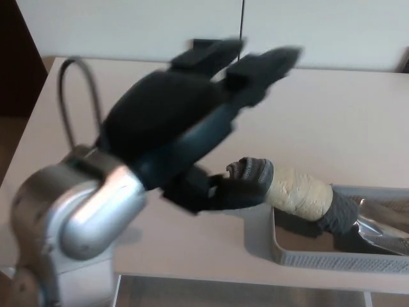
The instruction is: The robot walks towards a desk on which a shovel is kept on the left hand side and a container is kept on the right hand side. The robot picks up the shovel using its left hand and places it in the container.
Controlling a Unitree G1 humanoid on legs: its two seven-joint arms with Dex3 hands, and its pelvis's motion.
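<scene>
Shovel [300,192] lies with its blade inside the container [319,259] and its handle jutting left over the rim, long axis roughly level. Left hand [185,121] hangs above and left of it, fingers [262,64] spread, grasping nothing. Right hand is out of sight.

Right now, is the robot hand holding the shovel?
No, the black left robot hand is raised with fingers apart, while the tan-handled metal shovel rests in the grey mesh container.
</scene>
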